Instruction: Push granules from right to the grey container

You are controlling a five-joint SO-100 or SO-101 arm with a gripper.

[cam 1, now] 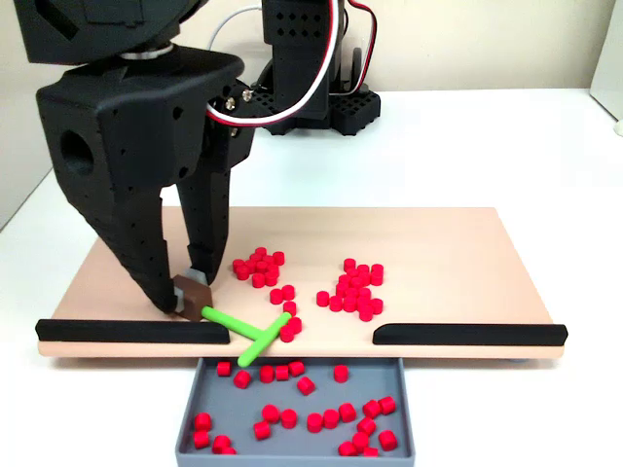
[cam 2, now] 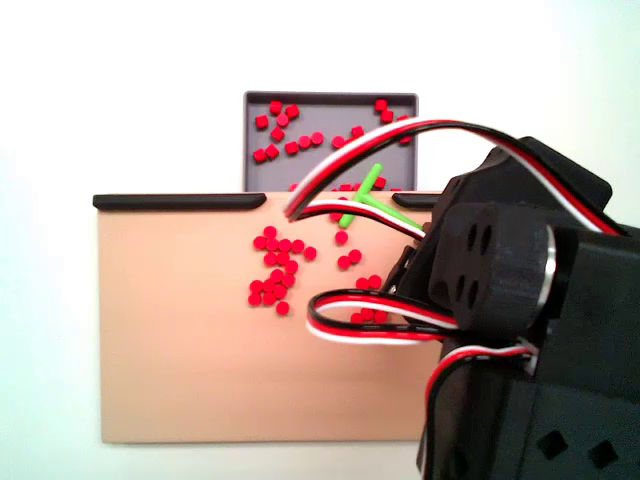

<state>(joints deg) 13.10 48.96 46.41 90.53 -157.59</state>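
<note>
In a fixed view from the front, my black gripper (cam 1: 188,296) reaches down at the board's left front and is shut on the brown block (cam 1: 194,290) at the end of the green T-shaped pusher (cam 1: 249,337). The pusher's bar lies at the gap between the rails, with a few red granules (cam 1: 289,313) against it. Two clusters of granules (cam 1: 259,265) (cam 1: 355,290) rest further back on the board. The grey container (cam 1: 292,456) sits below the gap and holds several granules. In a fixed view from above I see the pusher (cam 2: 364,194), the container (cam 2: 336,116) and the loose granules (cam 2: 277,266).
The tan board (cam 1: 458,248) (cam 2: 180,340) has two black rail strips (cam 1: 131,331) (cam 1: 469,334) along its front edge, with a gap between them. The arm's body and its cables (cam 2: 520,330) cover the board's right part in the view from above. The arm's base (cam 1: 311,88) stands behind.
</note>
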